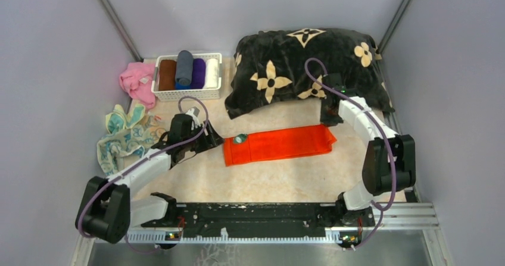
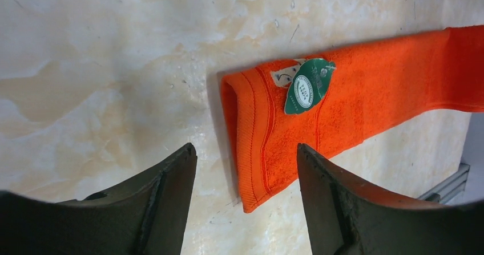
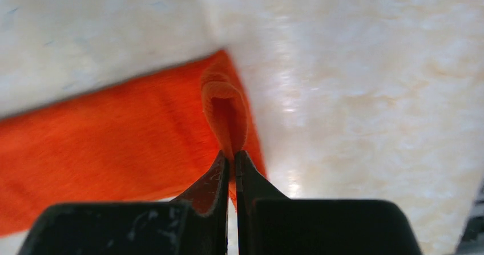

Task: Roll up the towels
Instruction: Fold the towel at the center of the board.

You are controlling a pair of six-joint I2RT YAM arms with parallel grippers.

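We see bright, even light from above, a soft shadow beside the folded orange-red terry towel (image 2: 342,95) in the sharp left wrist view, and blur with pale glare on the glossy cream marbled tabletop (image 3: 354,95) in the right wrist view.

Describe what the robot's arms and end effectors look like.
The left arm and right arm have white links, bulky black joints and looping purple cables. The left end effector and right end effector have dark, tapered, wedge-shaped fingers.

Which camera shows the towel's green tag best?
Left wrist: the green tag is close and unobstructed on the orange towel. Top view shows it as a speck; right wrist not at all.
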